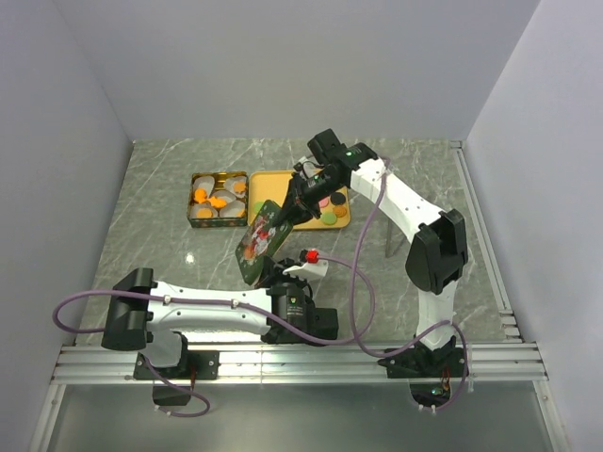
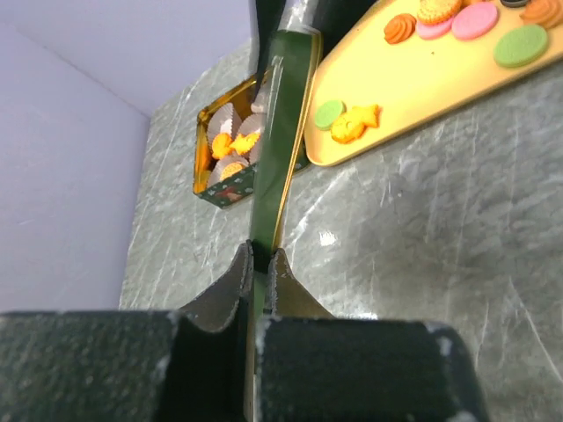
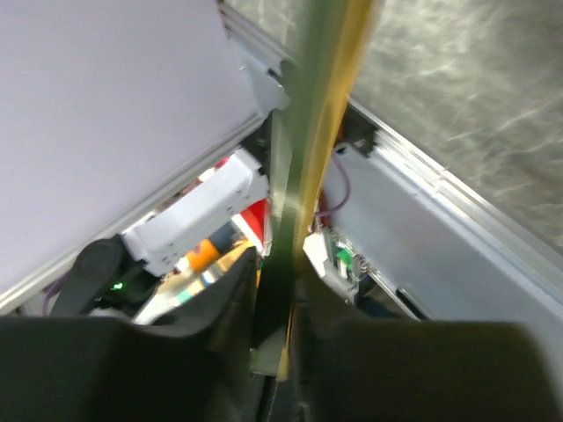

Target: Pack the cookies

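A green tin lid (image 1: 260,240) with a printed picture is held tilted on edge above the table by both grippers. My left gripper (image 1: 268,270) is shut on its lower end, and the left wrist view (image 2: 260,262) shows the pads pinching the lid's rim (image 2: 280,132). My right gripper (image 1: 292,207) is shut on its upper end; it shows blurred in the right wrist view (image 3: 277,290) on the lid's edge (image 3: 312,132). Cookies lie on a yellow tray (image 1: 273,181), among them green (image 2: 521,44), pink (image 2: 475,19) and fish-shaped (image 2: 354,123) ones. More orange cookies (image 1: 217,201) sit in an open tin.
The open tin (image 1: 195,220) with white paper cups stands at the left of the yellow tray (image 2: 413,105), also seen in the left wrist view (image 2: 230,188). Grey walls close the back and sides. A metal rail (image 1: 301,363) runs along the near edge.
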Motion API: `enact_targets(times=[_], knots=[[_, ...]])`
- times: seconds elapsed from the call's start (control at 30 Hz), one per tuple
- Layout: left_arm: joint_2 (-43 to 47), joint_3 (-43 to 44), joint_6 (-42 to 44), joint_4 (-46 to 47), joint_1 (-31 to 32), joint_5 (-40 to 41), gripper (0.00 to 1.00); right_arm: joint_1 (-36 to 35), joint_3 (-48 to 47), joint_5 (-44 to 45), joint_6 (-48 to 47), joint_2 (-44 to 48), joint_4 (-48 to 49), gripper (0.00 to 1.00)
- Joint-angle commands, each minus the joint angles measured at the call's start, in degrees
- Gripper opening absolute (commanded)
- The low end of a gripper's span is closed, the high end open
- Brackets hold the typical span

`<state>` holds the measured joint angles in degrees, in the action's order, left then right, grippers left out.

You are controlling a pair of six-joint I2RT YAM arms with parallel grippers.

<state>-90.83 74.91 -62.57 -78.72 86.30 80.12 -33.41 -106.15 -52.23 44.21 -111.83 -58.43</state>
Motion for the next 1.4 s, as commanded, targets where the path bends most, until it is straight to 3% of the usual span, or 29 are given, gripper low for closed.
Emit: enact_targets(times=[0.0,0.07,0.17,0.33,0.43,0.67,0.73,0.77,0.8,0.83,0.87,0.9,1.07,1.13,1.33,1.37], knots=[[2.9,0.4,-1.2,0.2,-0.2,13.3,0.0,-3.0,1.1,-4.4,-2.8,0.6,2.3,0.11],[3.4,0.1,-1.2,0.1,0.1,13.1,0.02,-2.9,1.2,-4.2,-1.9,0.5,3.5,0.0],[3.9,-0.2,-0.8,0.2,0.4,12.9,0.11,-2.9,-0.5,-3.1,-1.6,-0.3,3.8,0.0],[6.0,-0.6,-0.5,0.0,0.9,9.7,0.45,-2.3,-6.3,-2.2,1.2,-3.6,6.0,0.0],[8.6,-1.4,-1.1,0.0,0.8,7.5,0.57,-1.0,-10.1,-2.0,4.0,-5.8,8.8,0.0],[14.2,-4.1,-1.6,0.7,0.8,2.8,0.72,3.3,-15.6,-2.0,10.7,-9.1,16.8,0.0],[18.3,-5.0,4.3,5.6,0.7,0.5,0.75,4.0,-14.9,-2.2,13.8,-8.8,22.7,0.0],[20.4,-7.3,9.6,15.8,0.1,-3.7,0.75,4.9,-14.0,-2.2,15.1,-8.3,25.4,0.0],[23.0,-9.2,23.4,24.1,-0.8,-7.0,0.75,5.4,-11.6,-2.2,18.1,-7.2,28.5,0.0],[29.1,-11.3,30.2,31.4,-2.1,-12.0,0.74,5.7,-10.1,-1.9,19.6,-6.5,35.3,0.0],[32.2,-15.1,34.3,41.6,-5.7,-19.5,0.75,6.1,-8.7,-1.6,21.1,-5.3,38.4,0.0],[34.7,-16.6,38.3,44.8,-8.1,-23.3,0.75,6.7,-6.1,-1.1,23.5,-4.8,41.3,0.0],[41.1,-17.2,43.6,50.1,-29.4,-42.5,0.77,7.0,2.9,2.1,33.9,-3.0,66.0,0.0],[40.2,-16.0,44.4,51.5,-34.8,-50.9,0.78,6.3,3.9,3.4,37.9,-3.6,74.0,0.0],[37.4,-14.8,40.1,58.5,-61.4,-79.1,0.75,3.2,5.3,10.8,42.9,-7.8,87.5,0.0],[36.7,-14.4,38.8,59.1,-63.5,-78.6,0.75,2.8,5.1,11.9,43.2,-9.4,88.8,0.0]])
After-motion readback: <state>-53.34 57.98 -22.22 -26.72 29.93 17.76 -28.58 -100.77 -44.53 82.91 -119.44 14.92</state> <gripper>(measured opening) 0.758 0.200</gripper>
